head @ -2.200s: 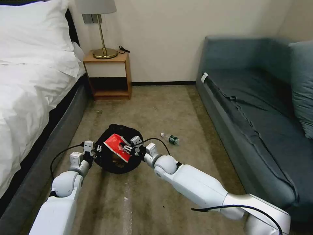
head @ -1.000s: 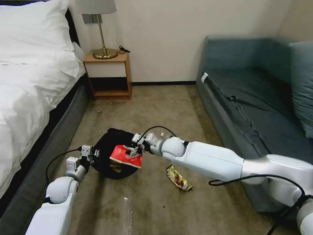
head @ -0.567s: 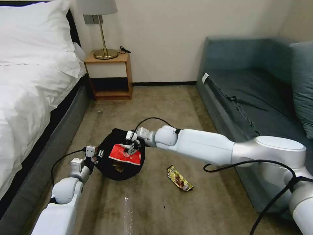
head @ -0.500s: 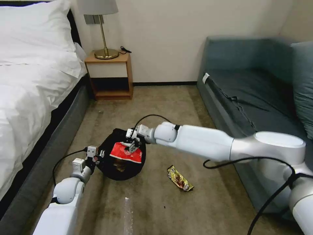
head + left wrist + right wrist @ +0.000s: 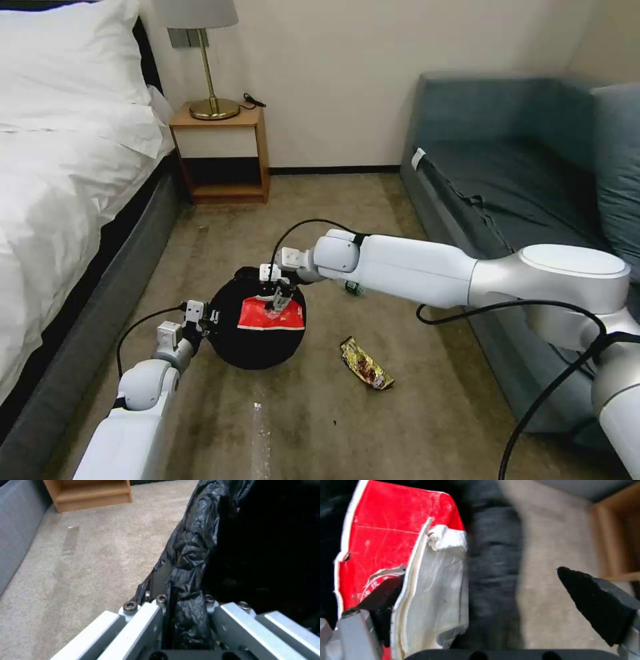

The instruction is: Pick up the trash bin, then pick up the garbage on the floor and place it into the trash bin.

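The trash bin (image 5: 257,340) is held up off the carpet, its bag rim clenched by the left gripper (image 5: 181,605). The red snack packet (image 5: 270,315) hangs at the right gripper's finger, over the bin's mouth; its writing is unreadable. The right gripper (image 5: 486,600), spread open, hovers above. The gold wrapper (image 5: 365,363) lies beside the bin.

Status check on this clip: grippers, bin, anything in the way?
Left gripper shut on trash bin rim. Right gripper open over bin, red snack packet still at its finger. Gold wrapper on carpet.
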{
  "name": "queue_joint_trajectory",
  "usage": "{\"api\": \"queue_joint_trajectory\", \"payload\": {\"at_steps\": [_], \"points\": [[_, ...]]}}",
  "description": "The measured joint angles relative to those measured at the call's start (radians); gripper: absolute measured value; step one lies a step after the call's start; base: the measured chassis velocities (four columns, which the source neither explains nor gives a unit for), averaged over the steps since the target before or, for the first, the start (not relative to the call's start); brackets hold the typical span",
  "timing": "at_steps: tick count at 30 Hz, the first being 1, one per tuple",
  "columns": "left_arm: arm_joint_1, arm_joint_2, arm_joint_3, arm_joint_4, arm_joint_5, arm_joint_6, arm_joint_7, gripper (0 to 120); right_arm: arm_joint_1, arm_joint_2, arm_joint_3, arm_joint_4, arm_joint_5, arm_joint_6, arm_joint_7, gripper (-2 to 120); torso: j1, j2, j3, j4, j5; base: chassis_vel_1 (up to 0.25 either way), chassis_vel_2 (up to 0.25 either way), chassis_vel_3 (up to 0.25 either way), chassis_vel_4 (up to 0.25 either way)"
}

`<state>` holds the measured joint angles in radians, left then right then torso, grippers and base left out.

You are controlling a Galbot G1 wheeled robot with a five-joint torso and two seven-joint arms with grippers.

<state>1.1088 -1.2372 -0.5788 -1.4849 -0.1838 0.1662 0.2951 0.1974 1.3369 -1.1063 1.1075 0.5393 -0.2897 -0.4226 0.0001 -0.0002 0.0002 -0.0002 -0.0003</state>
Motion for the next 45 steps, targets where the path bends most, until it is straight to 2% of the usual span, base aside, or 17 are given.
{"api": "queue_joint_trajectory", "payload": {"at_steps": [6, 9, 13, 16, 18, 21, 25, 28, 30, 35, 40, 45], "points": [[-0.017, 0.041, -0.003, -0.015, -0.036, 0.043, -0.045, 1, -0.005, 0.025, 0.055, -0.044, -0.033, 0.025, -0.007, 100, 0.000, 0.000, 0.000, 0.0001, 0.0000, 0.000, 0.000, 0.000, 0.000], [-0.040, 0.080, -0.015, -0.026, -0.075, 0.073, -0.070, 1, -0.001, 0.041, 0.083, -0.049, -0.036, 0.028, -0.012, 100, 0.000, 0.000, 0.000, 0.0001, 0.0002, 0.000, 0.000, 0.000, 0.000], [-0.051, 0.100, -0.020, -0.037, -0.108, 0.099, -0.086, 1, 0.008, 0.069, 0.109, -0.066, -0.036, 0.023, -0.028, 100, 0.000, 0.000, 0.000, 0.0002, 0.0001, 0.000, 0.000, 0.000, 0.000], [-0.052, 0.103, -0.021, -0.039, -0.111, 0.101, -0.087, 1, 0.008, 0.078, 0.112, -0.069, -0.039, 0.022, -0.030, 100, 0.000, 0.000, 0.000, 0.0002, 0.0001, 0.000, 0.000, 0.000, 0.000], [-0.050, 0.101, -0.025, -0.037, -0.113, 0.102, -0.089, 1, 0.010, 0.121, 0.149, -0.100, -0.079, 0.015, -0.053, 100, 0.000, 0.000, 0.000, 0.0002, 0.0002, 0.000, 0.000, 0.000, 0.000], [-0.045, 0.095, -0.026, -0.033, -0.108, 0.100, -0.089, 1, 0.017, 0.129, 0.110, -0.103, -0.110, 0.037, -0.078, 100, 0.000, 0.000, 0.000, 0.0006, -0.0001, 0.000, 0.000, 0.000, 0.000], [-0.039, 0.091, -0.026, -0.033, -0.105, 0.100, -0.088, 1, 0.020, 0.123, 0.099, -0.081, -0.100, 0.023, -0.096, 100, 0.000, 0.000, 0.000, 0.0004, 0.0000, 0.000, 0.000, 0.000, 0.000], [-0.033, 0.092, -0.025, -0.040, -0.103, 0.098, -0.088, 1, 0.049, 0.091, 0.025, -0.038, -0.069, 0.012, -0.103, 100, 0.000, 0.000, 0.000, 0.0000, 0.0001, 0.000, 0.000, 0.000, 0.000], [-0.031, 0.093, -0.025, -0.046, -0.103, 0.098, -0.088, 1, 0.063, 0.087, 0.022, -0.025, -0.055, -0.019, -0.110, 100, 0.000, 0.000, 0.000, -0.0006, 0.0004, 0.000, 0.000, 0.000, 0.000], [-0.025, 0.095, -0.027, -0.048, -0.103, 0.098, -0.089, 1, 0.083, 0.092, 0.018, -0.023, -0.070, -0.031, -0.142, 100, 0.000, 0.000, 0.000, 0.0002, 0.0001, 0.000, 0.000, 0.000, 0.000], [-0.008, 0.100, -0.048, -0.058, -0.103, 0.097, -0.088, 1, 0.072, 0.091, 0.065, -0.016, -0.079, -0.032, -0.148, 100, 0.000, 0.000, 0.000, 0.0006, 0.0002, 0.000, 0.000, 0.000, 0.000], [0.007, 0.108, -0.081, -0.070, -0.110, 0.095, -0.087, 1, 0.061, 0.044, 0.165, 0.010, -0.043, -0.036, -0.119, 100, 0.000, 0.000, 0.000, -0.0001, 0.0004, 0.000, 0.000, 0.000, 0.000]]}}
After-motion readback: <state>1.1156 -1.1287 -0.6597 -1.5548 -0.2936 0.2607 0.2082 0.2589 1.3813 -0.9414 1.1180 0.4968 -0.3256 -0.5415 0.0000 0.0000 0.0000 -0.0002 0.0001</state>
